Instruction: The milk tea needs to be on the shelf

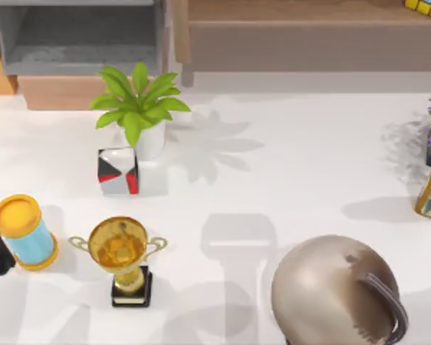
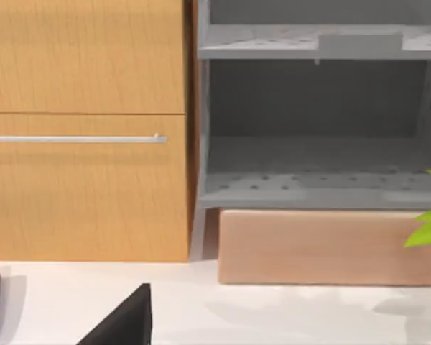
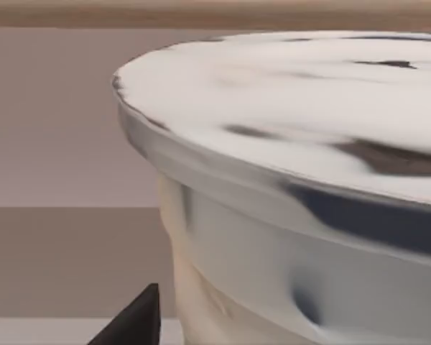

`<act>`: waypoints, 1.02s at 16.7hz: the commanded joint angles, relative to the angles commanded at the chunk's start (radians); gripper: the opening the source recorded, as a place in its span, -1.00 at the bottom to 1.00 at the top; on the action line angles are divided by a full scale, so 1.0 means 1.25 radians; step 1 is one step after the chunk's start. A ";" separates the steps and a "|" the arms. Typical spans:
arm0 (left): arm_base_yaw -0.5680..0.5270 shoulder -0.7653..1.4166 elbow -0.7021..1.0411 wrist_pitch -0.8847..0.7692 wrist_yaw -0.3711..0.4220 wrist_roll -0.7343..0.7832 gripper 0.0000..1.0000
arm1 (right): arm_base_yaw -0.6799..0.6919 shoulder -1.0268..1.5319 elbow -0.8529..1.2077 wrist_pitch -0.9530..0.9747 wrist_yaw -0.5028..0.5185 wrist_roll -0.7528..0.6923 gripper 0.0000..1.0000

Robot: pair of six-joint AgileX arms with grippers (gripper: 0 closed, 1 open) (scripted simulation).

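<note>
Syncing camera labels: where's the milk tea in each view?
Top view: milk tea at bottom right, seen from above.
Right wrist view: milk tea close up, lid and cup wall.
Left wrist view: faces the grey shelf instead.
Shared landmark: the grey shelf, upper left in the top view.

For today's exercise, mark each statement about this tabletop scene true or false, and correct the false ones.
1. The gold trophy stands on a black base. True.
2. The potted plant has purple leaves. False: its leaves are green.
3. The milk tea cup already sits on the grey shelf. False: in the top view it is low on the table's right side, and the shelf is bare.
4. A blue can with a yellow lid lies at the table's left side. True.
5. The red, white and black box is beside the plant's pot. True.
</note>
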 joint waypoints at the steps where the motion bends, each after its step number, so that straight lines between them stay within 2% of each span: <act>1: 0.000 0.000 0.000 0.000 0.000 0.000 1.00 | 0.000 0.000 0.000 0.000 0.000 0.000 0.55; 11: 0.000 0.000 0.000 0.000 0.000 0.000 1.00 | 0.000 0.000 0.000 0.000 0.000 0.000 -0.96; 17: 0.000 0.000 0.000 0.000 0.000 0.000 1.00 | 0.000 0.000 0.000 0.000 0.000 0.000 -1.00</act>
